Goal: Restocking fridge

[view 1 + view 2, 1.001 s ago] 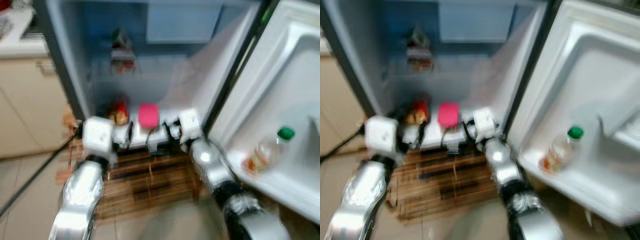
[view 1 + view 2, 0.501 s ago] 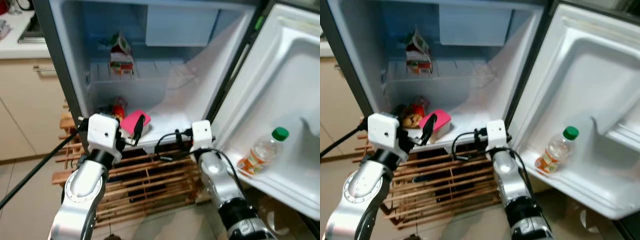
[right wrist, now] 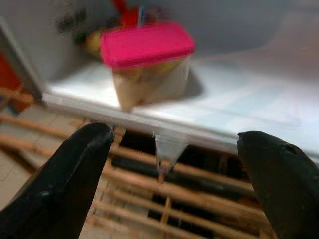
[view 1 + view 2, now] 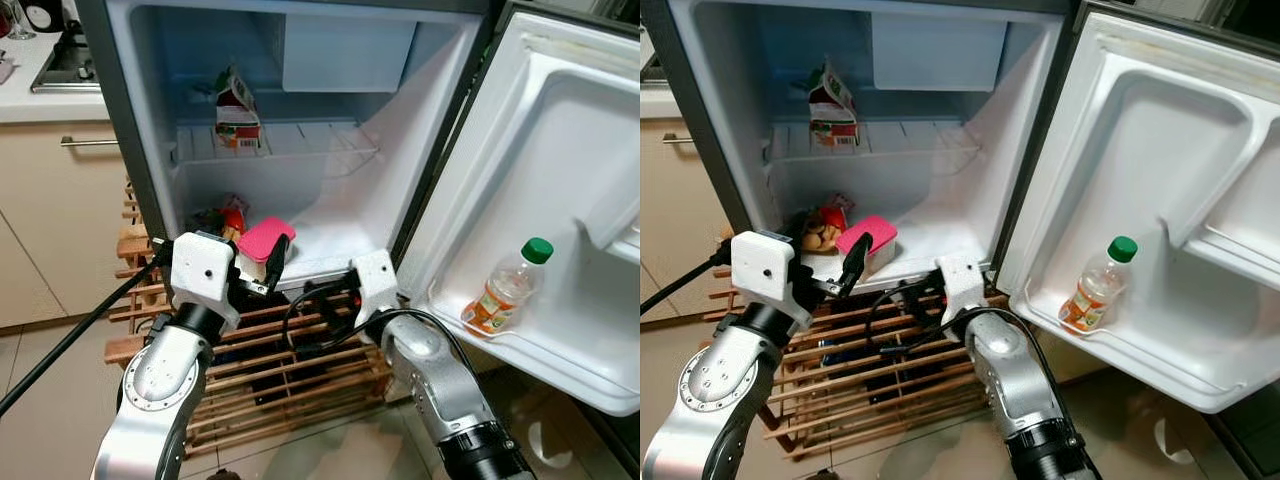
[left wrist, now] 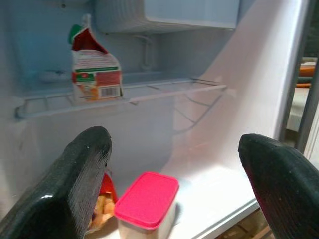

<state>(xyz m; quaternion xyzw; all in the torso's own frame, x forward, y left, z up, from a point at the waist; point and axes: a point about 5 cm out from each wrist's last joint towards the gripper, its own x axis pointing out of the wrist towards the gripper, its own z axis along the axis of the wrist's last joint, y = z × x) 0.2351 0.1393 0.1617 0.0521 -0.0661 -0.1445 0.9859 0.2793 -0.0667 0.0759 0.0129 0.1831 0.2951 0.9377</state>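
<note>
The pink-lidded tub [image 5: 147,204] sits on the fridge [image 4: 400,190] floor near its front edge, both grippers [image 5: 169,164] [image 3: 172,149] open and empty before it; rigid, light, probably slick, so best pinched across its sidewalls.

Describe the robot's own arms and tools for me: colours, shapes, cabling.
Both arms are shiny silver with rounded segments. Each wrist carries a white boxy housing. The left tool and right tool each have two thick, rounded black fingers. Black cables loop at the right wrist; another trails from the left.
</note>
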